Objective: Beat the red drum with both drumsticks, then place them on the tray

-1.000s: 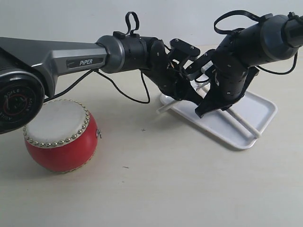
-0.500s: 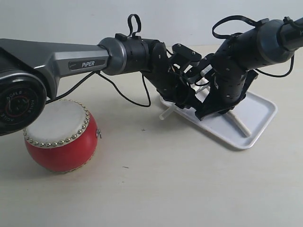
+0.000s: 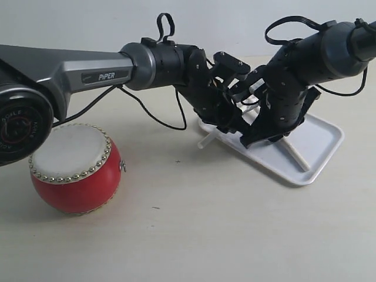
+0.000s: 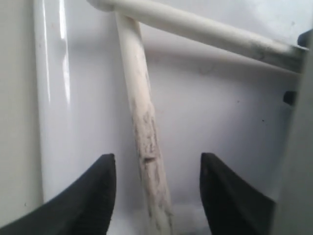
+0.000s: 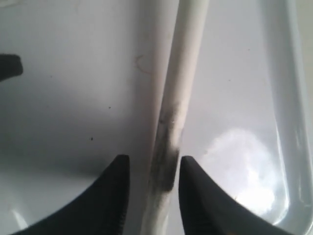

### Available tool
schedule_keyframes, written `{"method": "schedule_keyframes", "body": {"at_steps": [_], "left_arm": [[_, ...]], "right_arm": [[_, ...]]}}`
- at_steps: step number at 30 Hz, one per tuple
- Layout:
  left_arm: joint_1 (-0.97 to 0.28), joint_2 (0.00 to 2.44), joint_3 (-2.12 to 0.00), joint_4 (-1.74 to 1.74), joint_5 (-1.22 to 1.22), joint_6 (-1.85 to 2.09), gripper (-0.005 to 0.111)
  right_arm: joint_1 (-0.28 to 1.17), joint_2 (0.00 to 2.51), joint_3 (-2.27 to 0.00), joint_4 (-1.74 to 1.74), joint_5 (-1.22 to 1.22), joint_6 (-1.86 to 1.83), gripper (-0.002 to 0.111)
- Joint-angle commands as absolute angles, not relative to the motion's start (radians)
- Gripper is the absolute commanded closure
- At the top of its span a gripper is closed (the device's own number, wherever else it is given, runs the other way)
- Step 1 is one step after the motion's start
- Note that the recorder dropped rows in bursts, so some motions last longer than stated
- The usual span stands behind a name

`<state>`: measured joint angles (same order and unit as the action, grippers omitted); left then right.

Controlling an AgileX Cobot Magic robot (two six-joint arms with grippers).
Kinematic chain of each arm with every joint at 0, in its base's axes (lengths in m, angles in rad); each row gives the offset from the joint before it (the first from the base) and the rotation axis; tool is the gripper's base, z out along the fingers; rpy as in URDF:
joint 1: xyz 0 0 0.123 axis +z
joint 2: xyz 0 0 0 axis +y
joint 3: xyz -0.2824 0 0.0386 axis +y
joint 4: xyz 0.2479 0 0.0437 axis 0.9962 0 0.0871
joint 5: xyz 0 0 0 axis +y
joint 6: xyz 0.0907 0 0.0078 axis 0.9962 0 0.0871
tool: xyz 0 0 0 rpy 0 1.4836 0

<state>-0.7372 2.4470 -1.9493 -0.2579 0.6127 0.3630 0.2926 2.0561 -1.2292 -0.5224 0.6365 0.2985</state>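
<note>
Opening just now, my left gripper [image 4: 159, 183] and right gripper [image 5: 152, 183] hold nothing, leaving both drumsticks [image 4: 142, 122] on the tray [image 3: 322, 147], well apart from the red drum [image 3: 76, 179], so the task looks nearly finished.

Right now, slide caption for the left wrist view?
Left gripper open over the tray, one drumstick lying free between its jaws, the other stick crossing over its far end.
</note>
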Motion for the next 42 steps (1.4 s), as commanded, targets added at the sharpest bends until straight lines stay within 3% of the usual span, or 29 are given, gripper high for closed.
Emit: {"method": "schedule_keyframes", "body": {"at_steps": [1,23,25,29,30,42], "left_arm": [[-0.776,2.393,-1.941,-0.273,0.651,0.382,0.055],[-0.776,2.221,-1.941,-0.234,0.753,0.318,0.056],[-0.774,2.203,-1.941,-0.186,0.764,0.260,0.063],[-0.769,2.146,-1.941,-0.117,0.811,0.198,0.107],[-0.769,2.126,-1.941,-0.107,0.829,0.198,0.106],[-0.833,1.855,-1.925,-0.103,0.942,0.176,0.107]], "right_arm": [[0.302,1.964,-1.243,-0.449,0.549,0.270,0.074],[0.302,1.764,-1.243,-0.400,0.597,0.243,0.079],[0.302,1.752,-1.243,-0.391,0.588,0.236,0.081],[0.302,1.684,-1.243,-0.349,0.554,0.218,0.103],[0.302,1.659,-1.243,-0.320,0.548,0.194,0.108],[0.302,1.286,-1.167,-0.135,0.552,0.045,0.108]]}}
